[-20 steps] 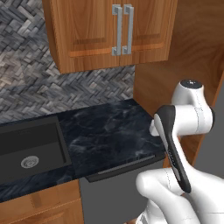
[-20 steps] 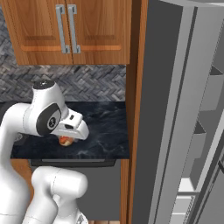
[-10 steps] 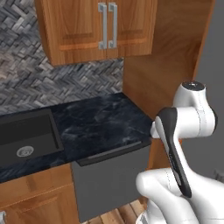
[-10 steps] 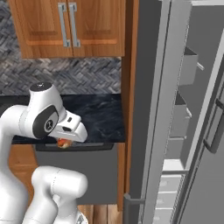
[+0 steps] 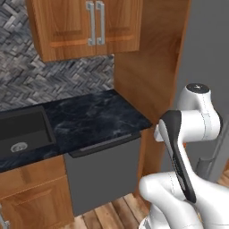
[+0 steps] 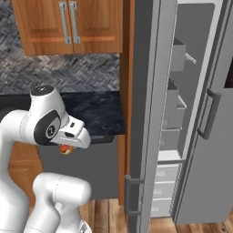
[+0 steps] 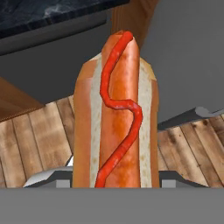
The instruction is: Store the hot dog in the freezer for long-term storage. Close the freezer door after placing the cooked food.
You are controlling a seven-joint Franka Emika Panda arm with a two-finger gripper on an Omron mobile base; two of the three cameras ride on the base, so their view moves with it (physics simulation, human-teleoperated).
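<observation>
The freezer door point(image 6: 150, 113) stands open, edge toward the right base camera, with the white freezer point(image 6: 179, 118) and its drawers behind it. Left of it lies the dark surface point(image 5: 96, 118). Low before the arm, the gripper point(image 6: 68, 148) is clamped on the hot dog point(image 7: 114, 118).
</observation>
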